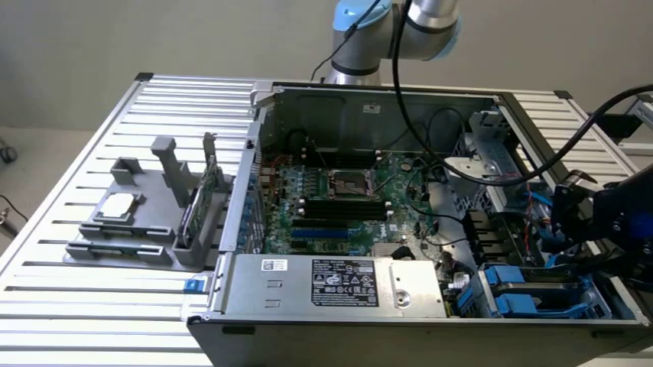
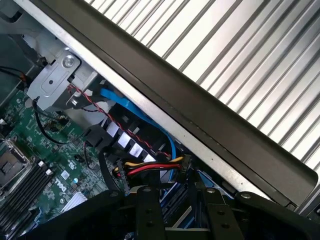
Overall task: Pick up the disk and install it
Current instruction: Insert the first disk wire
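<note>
Near edge of open computer case (image 1: 255, 176): power supply (image 1: 337, 283), label up. Beside it, in case's near corner at exterior view's right: blue carriers (image 1: 515, 294) in drive bay. Disk: cannot tell whether any carrier there holds it. Tool (image 1: 586, 245) hovers just above that bay; part open, nothing seen between its fingers. Further: motherboard (image 1: 337, 191). Grey fixture (image 1: 133, 229) on slatted worktop (image 1: 61, 306), exterior view's left. Arm base (image 1: 393, 30) farthest.
</note>
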Robot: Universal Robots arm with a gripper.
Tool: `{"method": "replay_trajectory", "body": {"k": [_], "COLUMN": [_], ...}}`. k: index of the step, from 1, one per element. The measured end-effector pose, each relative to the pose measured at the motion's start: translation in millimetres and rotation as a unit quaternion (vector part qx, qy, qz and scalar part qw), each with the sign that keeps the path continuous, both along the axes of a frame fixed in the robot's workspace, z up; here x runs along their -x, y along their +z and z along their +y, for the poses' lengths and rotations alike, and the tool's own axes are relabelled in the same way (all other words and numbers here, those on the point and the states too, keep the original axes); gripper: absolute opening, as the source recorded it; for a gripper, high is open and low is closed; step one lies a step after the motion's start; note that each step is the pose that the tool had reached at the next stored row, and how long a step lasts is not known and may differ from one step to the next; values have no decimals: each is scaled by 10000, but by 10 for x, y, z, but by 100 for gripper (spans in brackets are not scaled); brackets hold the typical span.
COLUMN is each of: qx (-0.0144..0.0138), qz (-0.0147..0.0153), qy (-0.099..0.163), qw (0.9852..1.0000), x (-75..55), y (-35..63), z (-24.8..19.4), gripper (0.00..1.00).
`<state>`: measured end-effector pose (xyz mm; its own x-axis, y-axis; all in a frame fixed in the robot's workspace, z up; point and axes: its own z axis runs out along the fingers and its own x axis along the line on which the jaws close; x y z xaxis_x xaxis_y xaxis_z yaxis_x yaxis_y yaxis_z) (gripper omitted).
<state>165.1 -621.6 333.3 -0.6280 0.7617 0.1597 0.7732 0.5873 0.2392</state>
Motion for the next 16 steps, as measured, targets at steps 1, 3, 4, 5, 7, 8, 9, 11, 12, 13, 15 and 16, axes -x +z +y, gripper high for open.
{"method": "replay_trajectory", "body": {"k": [1,3,4,5,7,8,9,11,12,13,15,16], "qx": [-15,-45,-61,-74,-97,-107,-118,-136,-143,-151,-169,-178], "qz": [0,1,1,2,4,5,7,12,14,17,29,40], "qy": [-8,-24,-31,-38,-52,-60,-67,-83,-91,-99,-115,-121], "qw": [10000,10000,10000,10000,9999,9999,9999,9999,9999,9998,9998,9998], "x": [-4,-13,-18,-22,-29,-32,-35,-40,-41,-43,-44,-45], "y": [-2,-7,-9,-10,-13,-14,-15,-17,-17,-17,-18,-18], "z": [0,0,0,0,0,0,0,1,0,0,0,0], "gripper": [36,36,36,36,36,36,36,27,21,21,18,18]}}
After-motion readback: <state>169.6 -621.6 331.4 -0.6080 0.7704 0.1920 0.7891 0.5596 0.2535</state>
